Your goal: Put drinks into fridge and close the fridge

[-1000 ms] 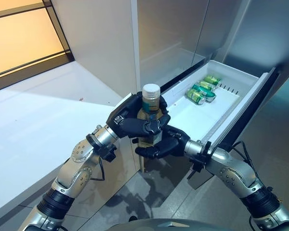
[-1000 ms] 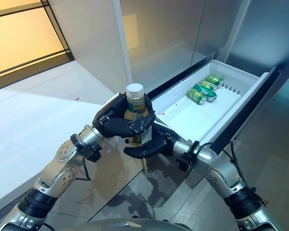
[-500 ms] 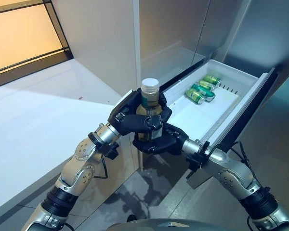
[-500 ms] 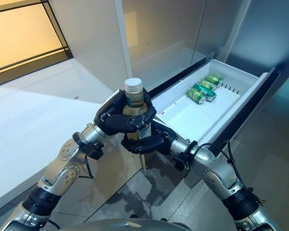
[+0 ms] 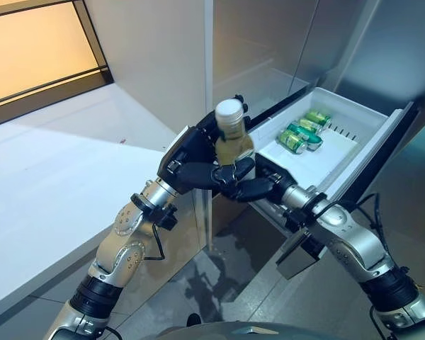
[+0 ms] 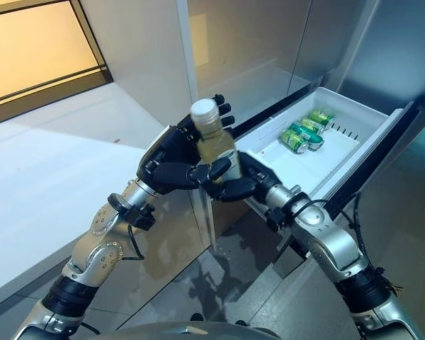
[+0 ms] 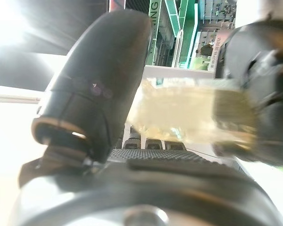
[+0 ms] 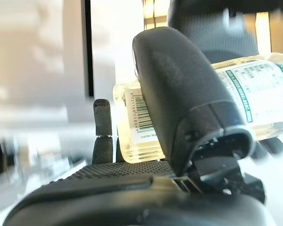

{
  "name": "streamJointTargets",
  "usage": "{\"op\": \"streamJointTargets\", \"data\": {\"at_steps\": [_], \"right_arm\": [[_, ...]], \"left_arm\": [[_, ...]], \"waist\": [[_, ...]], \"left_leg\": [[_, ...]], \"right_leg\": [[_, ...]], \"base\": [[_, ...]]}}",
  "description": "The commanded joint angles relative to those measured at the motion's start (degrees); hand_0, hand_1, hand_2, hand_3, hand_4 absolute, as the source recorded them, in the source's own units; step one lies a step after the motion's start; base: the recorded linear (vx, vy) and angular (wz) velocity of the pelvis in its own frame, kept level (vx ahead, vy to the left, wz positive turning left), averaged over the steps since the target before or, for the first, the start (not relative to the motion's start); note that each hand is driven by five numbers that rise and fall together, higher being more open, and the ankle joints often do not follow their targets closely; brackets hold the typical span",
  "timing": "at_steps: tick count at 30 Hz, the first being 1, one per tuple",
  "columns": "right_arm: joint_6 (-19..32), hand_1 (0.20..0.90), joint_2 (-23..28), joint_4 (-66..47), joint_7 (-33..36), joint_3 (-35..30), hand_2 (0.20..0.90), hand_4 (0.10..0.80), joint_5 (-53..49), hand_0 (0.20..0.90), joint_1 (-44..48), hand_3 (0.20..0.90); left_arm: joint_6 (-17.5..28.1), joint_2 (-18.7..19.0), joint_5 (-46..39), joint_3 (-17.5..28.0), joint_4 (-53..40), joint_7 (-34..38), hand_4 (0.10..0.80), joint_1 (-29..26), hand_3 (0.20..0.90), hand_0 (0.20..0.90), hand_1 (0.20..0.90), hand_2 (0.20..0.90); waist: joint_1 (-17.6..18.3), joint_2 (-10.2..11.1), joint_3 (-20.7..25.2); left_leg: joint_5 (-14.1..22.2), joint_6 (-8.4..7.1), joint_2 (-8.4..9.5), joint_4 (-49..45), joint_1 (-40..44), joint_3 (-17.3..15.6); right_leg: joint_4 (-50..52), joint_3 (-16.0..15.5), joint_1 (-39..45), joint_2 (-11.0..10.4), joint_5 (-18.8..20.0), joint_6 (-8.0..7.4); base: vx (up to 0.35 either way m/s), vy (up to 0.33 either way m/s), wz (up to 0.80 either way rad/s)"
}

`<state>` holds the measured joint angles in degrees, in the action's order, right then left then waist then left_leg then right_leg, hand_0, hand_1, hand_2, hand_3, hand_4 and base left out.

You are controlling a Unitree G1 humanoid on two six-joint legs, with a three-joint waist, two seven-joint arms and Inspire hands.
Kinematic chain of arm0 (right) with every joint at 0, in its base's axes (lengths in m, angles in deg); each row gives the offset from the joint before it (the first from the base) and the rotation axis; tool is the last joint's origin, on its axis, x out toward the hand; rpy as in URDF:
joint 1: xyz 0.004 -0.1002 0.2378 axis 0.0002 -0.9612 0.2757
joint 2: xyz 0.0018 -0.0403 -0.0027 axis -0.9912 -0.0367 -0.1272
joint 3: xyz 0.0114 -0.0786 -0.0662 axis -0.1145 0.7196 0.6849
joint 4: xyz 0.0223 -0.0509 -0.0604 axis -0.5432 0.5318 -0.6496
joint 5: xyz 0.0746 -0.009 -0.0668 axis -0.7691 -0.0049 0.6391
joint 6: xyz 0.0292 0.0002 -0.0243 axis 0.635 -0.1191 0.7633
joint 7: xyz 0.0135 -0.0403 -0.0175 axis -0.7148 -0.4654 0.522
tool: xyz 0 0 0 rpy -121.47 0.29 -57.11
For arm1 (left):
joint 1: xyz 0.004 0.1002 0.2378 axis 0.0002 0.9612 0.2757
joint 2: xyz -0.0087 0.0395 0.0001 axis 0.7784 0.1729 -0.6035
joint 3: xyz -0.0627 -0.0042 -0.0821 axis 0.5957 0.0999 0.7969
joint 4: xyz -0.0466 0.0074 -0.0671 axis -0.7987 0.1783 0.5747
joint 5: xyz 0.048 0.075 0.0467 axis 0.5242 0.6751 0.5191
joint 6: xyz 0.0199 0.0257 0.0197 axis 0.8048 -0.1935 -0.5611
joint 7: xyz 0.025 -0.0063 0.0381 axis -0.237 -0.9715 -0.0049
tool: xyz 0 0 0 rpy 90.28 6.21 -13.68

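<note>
A clear bottle (image 5: 234, 145) of pale yellow drink with a white cap is held tilted between my two hands, in front of the open white fridge drawer (image 5: 372, 145). My right hand (image 5: 261, 188) grips its lower part; in the right wrist view the thumb (image 8: 179, 94) lies over the bottle (image 8: 269, 89). My left hand (image 5: 190, 161) is on the bottle's left. Its fingers (image 6: 222, 113) stand straight behind the neck and its thumb (image 7: 99, 80) lies along the front of the bottle (image 7: 188, 113). Green cans (image 5: 302, 133) lie at the drawer's far end.
A white counter (image 5: 57, 177) runs along the left. The tall grey fridge front (image 5: 156, 57) rises behind my hands. The drawer's dark front panel (image 5: 393, 134) juts out to the right, over a grey tiled floor (image 5: 255, 290).
The bottle has moved up and right and tilted away from the drawer. My left fingers have straightened off it. My right hand has closed round its lower part.
</note>
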<state>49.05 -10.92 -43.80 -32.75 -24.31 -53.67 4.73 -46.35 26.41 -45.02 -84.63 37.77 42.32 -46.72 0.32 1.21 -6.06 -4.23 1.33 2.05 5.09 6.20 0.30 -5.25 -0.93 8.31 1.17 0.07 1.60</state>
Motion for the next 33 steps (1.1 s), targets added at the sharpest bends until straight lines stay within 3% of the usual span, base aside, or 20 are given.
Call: {"op": "streamJointTargets", "data": {"at_steps": [1, 5, 10, 16, 22, 29, 30, 33], "right_arm": [[12.1, 0.300, 0.0, -1.5, 5.5, -11.2, 0.300, 0.100, 2.5, 0.300, 14.8, 0.200], [13.3, 0.300, 3.0, 2.3, 11.3, -12.8, 0.300, 0.100, 9.2, 0.300, 16.5, 0.200], [13.9, 0.300, 6.3, 7.2, 16.4, -13.0, 0.300, 0.100, 15.3, 0.300, 18.6, 0.200], [13.3, 0.300, 10.9, 15.7, 18.8, -11.8, 0.300, 0.100, 15.6, 0.300, 21.5, 0.200], [11.9, 0.300, 15.4, 29.6, 16.4, -7.9, 0.300, 0.100, 12.9, 0.300, 26.2, 0.200], [10.0, 0.300, 16.8, 45.3, 12.3, -2.7, 0.300, 0.100, 13.1, 0.300, 31.1, 0.200], [8.5, 0.300, 16.6, 49.2, 11.3, -1.0, 0.300, 0.100, 13.6, 0.300, 32.5, 0.200], [6.1, 0.300, 16.0, 54.0, 9.8, 1.1, 0.300, 0.100, 14.2, 0.300, 34.4, 0.200]], "left_arm": [[1.7, -1.4, -5.6, 1.2, 0.8, -3.0, 0.800, -1.4, 0.900, 0.900, 0.900, 0.900], [-4.1, -2.3, -10.9, -1.0, 2.7, -4.9, 0.800, 2.0, 0.900, 0.900, 0.900, 0.900], [-8.2, -3.1, -18.2, -3.7, 5.8, -6.6, 0.800, 6.0, 0.900, 0.900, 0.900, 0.900], [-14.4, -4.1, -22.0, -7.2, 10.5, -8.6, 0.800, 10.5, 0.900, 0.900, 0.900, 0.900], [-17.3, -2.5, -14.9, -10.1, 21.1, -8.0, 0.800, 13.8, 0.900, 0.900, 0.900, 0.900], [-13.9, -2.6, -2.6, -10.4, 41.3, -7.9, 0.800, 14.8, 0.900, 0.900, 0.900, 0.900], [-12.3, -3.1, 1.2, -10.2, 47.0, -7.1, 0.800, 14.3, 0.900, 0.900, 0.900, 0.900], [-11.8, -3.9, 4.1, -9.8, 52.5, -6.9, 0.800, 13.1, 0.900, 0.900, 0.900, 0.900]], "waist": [[0.3, 1.2, 4.6], [-0.1, 1.3, 4.2], [-0.7, 1.4, 3.9], [-1.7, 1.5, 3.5], [-3.4, 1.3, 3.1], [-5.2, 1.4, 2.4], [-5.5, 1.6, 2.0], [-5.9, 1.7, 1.4]], "left_leg": [[4.8, 0.50, 0.46, -0.1, 1.2, -0.1], [4.8, 0.44, 0.43, -0.1, 1.1, 0.2], [4.8, 0.44, 0.43, -0.1, 1.1, 0.4], [5.3, 0.29, 0.34, -0.1, 1.4, 0.5], [4.9, 0.11, 0.40, -0.1, 0.9, 1.1], [4.2, -0.14, 0.57, -0.1, 0.3, 2.2], [4.1, -0.17, 0.60, -0.1, 0.1, 2.4], [3.9, -0.19, 0.62, -0.1, -0.2, 2.7]], "right_leg": [[1.4, -3.1, -1.3, -0.8, 1.6, -2.59], [1.6, -3.6, -1.3, -0.9, 1.4, -2.60], [1.7, -4.2, -1.1, -1.0, 1.2, -2.63], [1.5, -5.3, -0.5, -1.3, 0.7, -2.76], [1.4, -6.8, -0.3, -1.7, 0.6, -2.90], [1.6, -7.9, -0.6, -1.9, 0.5, -2.92], [1.6, -8.1, -0.8, -1.8, 0.5, -2.86], [1.9, -8.2, -1.0, -1.8, 0.5, -2.79]], "base": [[0.000, 0.000, 0.00], [0.002, -0.002, 0.02], [0.016, -0.002, 0.08], [0.033, -0.001, 0.08], [0.040, -0.004, 0.09], [0.066, -0.016, 0.13], [0.067, -0.026, 0.17], [0.054, -0.036, 0.19]]}}
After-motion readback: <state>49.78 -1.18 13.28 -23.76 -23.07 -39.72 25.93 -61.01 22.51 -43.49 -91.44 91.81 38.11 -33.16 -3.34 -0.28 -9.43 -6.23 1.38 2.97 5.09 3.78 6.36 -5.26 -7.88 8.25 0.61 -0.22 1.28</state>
